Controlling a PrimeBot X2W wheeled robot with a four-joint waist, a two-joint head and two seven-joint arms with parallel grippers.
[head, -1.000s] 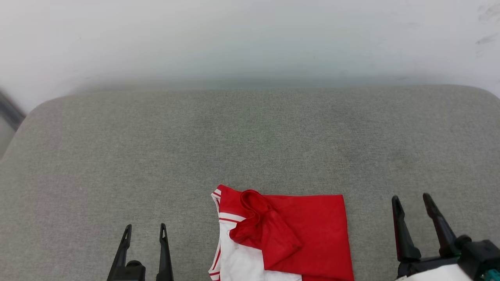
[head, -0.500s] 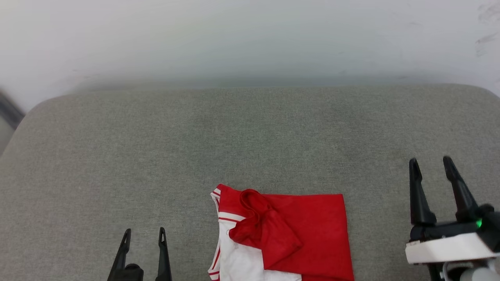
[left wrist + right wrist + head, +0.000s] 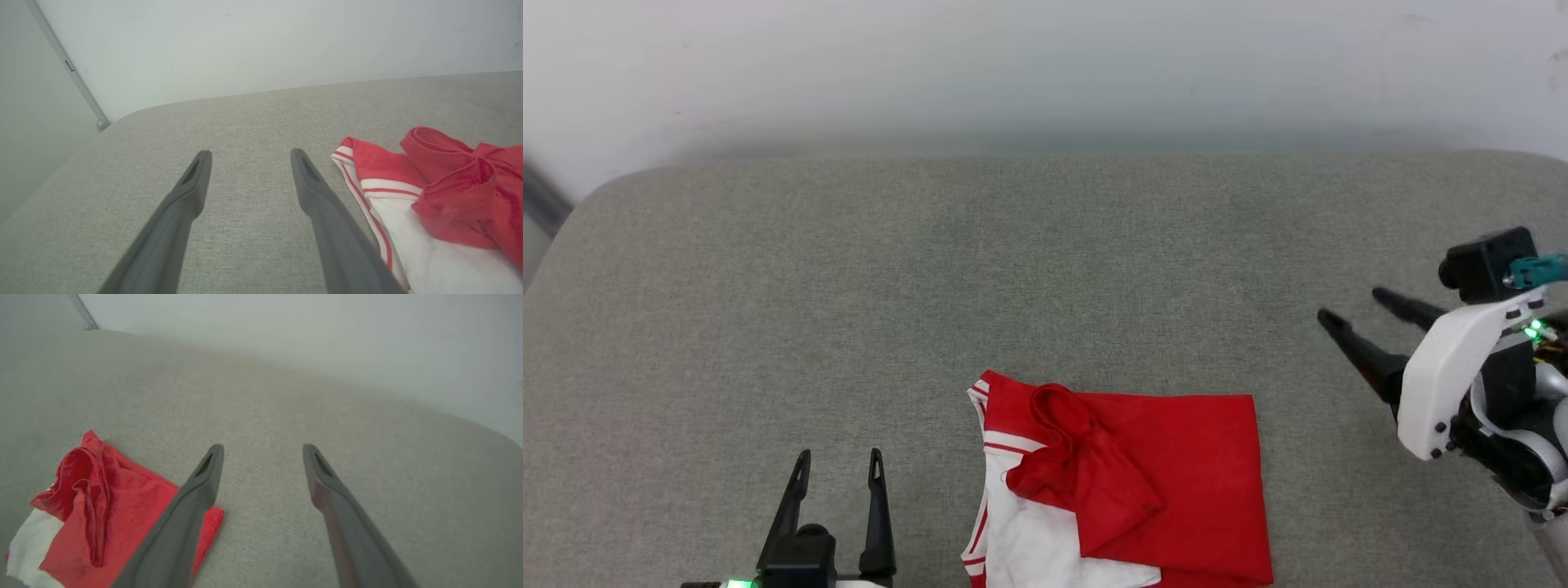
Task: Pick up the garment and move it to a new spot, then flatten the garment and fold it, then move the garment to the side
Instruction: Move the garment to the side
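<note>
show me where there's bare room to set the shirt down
Widest: the grey surface between the shirt and the wall. Also bare: the left side past the left gripper, and the strip between the shirt and the right gripper. Crowded at the near edge, where the shirt lies between the open grippers.

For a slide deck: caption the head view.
Red garment loosely folded on grey surface, open left gripper and right gripper flanking it.
</note>
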